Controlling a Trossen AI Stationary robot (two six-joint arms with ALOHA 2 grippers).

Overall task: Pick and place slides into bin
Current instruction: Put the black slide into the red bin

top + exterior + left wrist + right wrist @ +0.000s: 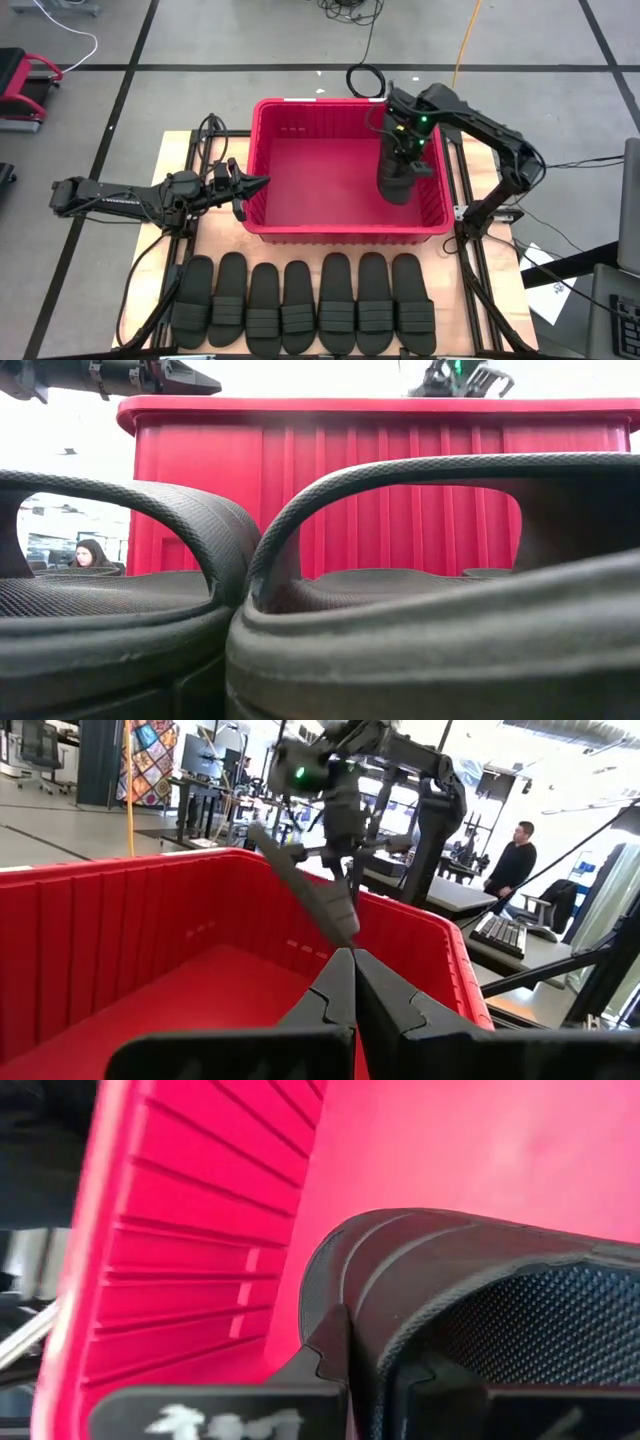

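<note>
Slides (303, 305) lie in a row of seven on the table (172, 150) in front of the red bin (345, 229) in the high view, while an eighth slide (396, 178) hangs inside the bin near its right wall, pinched by the right gripper (400, 155). The left gripper (262, 183) sits at the bin's left rim, fingers pressed together and empty.

From the low view, two slides (400, 610) fill the foreground, with the bin's ribbed wall upright behind them and both grippers above its rim.

Through the left wrist view, the left fingers (330, 995) meet tip to tip over the bin's rim; across the bin the right arm dangles the slide. A person (512, 860) stands in the room beyond.

By the right wrist view, the right fingers (330, 1350) are clamped on the slide's edge above the bin floor.
</note>
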